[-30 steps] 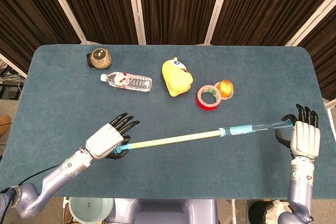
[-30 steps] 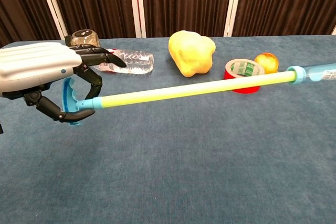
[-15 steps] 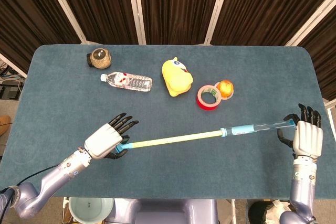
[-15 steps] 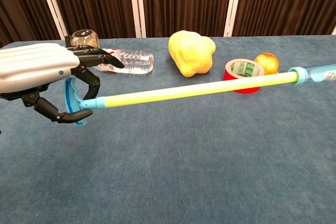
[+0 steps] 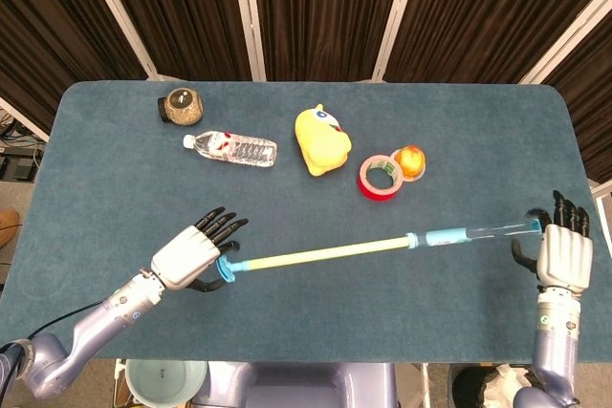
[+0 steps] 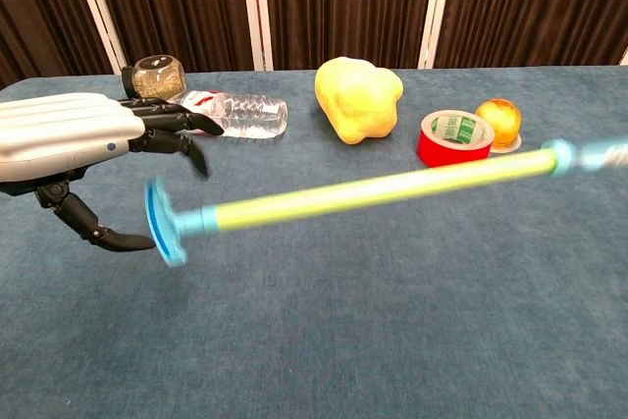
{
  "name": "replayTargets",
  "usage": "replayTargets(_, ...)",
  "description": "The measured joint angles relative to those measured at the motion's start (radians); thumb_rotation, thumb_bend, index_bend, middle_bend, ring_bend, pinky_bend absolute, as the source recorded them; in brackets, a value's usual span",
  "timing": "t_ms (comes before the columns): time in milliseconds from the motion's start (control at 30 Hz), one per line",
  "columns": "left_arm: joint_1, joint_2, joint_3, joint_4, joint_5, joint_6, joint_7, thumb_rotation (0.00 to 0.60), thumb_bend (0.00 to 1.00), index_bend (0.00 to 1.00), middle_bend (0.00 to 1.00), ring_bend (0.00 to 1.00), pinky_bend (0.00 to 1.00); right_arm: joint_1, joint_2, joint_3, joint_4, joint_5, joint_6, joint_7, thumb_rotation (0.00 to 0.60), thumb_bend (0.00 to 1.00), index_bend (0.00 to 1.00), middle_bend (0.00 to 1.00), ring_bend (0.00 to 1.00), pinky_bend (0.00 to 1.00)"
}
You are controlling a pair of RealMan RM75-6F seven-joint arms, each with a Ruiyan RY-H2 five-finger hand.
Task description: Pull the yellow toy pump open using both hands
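The toy pump is in mid-air, stretched out above the table's front. Its yellow rod (image 5: 320,255) runs from a blue disc handle (image 5: 226,270) on the left to a clear blue barrel (image 5: 473,232) on the right. In the chest view the rod (image 6: 383,189) and handle (image 6: 162,223) are blurred by motion. My left hand (image 5: 191,255) is just left of the handle, fingers spread, holding nothing. My right hand (image 5: 561,253) stands at the right table edge with fingers straight. The barrel's tip (image 5: 534,226) ends beside them, between the thumb and the fingers, with no grip showing.
At the back of the table are a yellow duck toy (image 5: 320,139), a red tape roll (image 5: 381,177), an orange ball (image 5: 410,161), a lying water bottle (image 5: 232,148) and a small round jar (image 5: 181,106). The rod passes in front of the tape roll.
My left hand has let go of the blue handle, which has slipped out and shifted right. The right hand has drawn slightly right and towards the table's front edge.
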Motion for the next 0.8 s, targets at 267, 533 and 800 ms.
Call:
replayTargets(267, 0.017, 0.01, 0.01, -0.037, -0.006, 0.002, 0.004, 0.6, 0.14, 0.04, 0.0, 0.0, 0.0, -0.006, 0.022, -0.021, -0.032, 0.019, -0.01, -0.023, 0.6, 0.28, 0.02, 0.0, 0.0, 0.0)
replayTargets(533, 0.12, 0.024, 0.034, -0.083, -0.036, 0.119, -0.031, 0.6, 0.13, 0.03, 0.0, 0.0, 0.0, -0.045, 0.082, -0.098, -0.131, -0.059, -0.023, 0.023, 0.6, 0.16, 0.03, 0.0, 0.0, 0.0)
replayTargets(800, 0.267, 0.06, 0.104, -0.102, -0.011, 0.286, -0.076, 0.6, 0.09, 0.0, 0.0, 0.0, 0.0, -0.104, 0.161, -0.23, -0.19, -0.268, -0.015, 0.103, 0.6, 0.13, 0.04, 0.0, 0.0, 0.0)
